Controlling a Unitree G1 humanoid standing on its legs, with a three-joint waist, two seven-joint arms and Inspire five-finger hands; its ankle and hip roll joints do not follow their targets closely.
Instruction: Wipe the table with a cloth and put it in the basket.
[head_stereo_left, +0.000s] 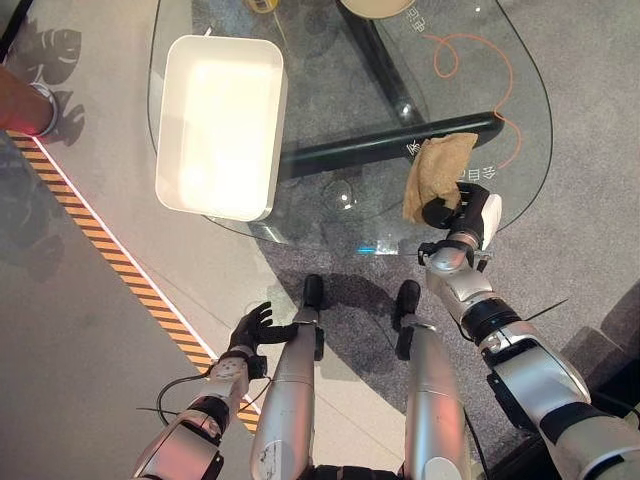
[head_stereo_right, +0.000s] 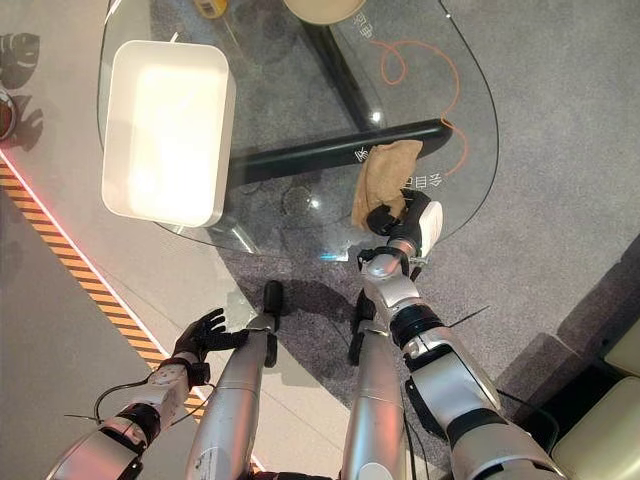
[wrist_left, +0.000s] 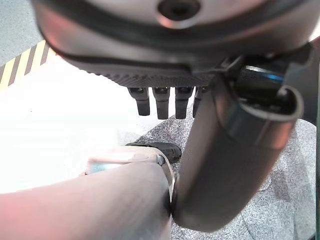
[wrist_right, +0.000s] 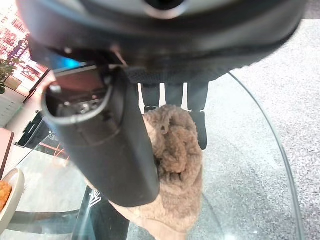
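A brown cloth (head_stereo_left: 438, 170) lies bunched on the near right part of the glass table (head_stereo_left: 340, 100). My right hand (head_stereo_left: 445, 212) sits at the cloth's near end. In the right wrist view its thumb and fingers (wrist_right: 172, 95) pinch a fold of the cloth (wrist_right: 175, 150). The white basket (head_stereo_left: 275, 130), a deep rectangular tub, stands on the table's left side, well apart from the cloth. My left hand (head_stereo_left: 250, 330) hangs low beside the table's near edge with its fingers (wrist_left: 160, 102) relaxed and holding nothing.
A black bar of the table's base (head_stereo_left: 380, 145) runs under the glass beside the cloth. An orange line (head_stereo_left: 500, 90) loops on the glass at the right. A round dish (head_stereo_left: 385, 8) sits at the far edge. Yellow-black striped tape (head_stereo_left: 110, 255) crosses the floor at left.
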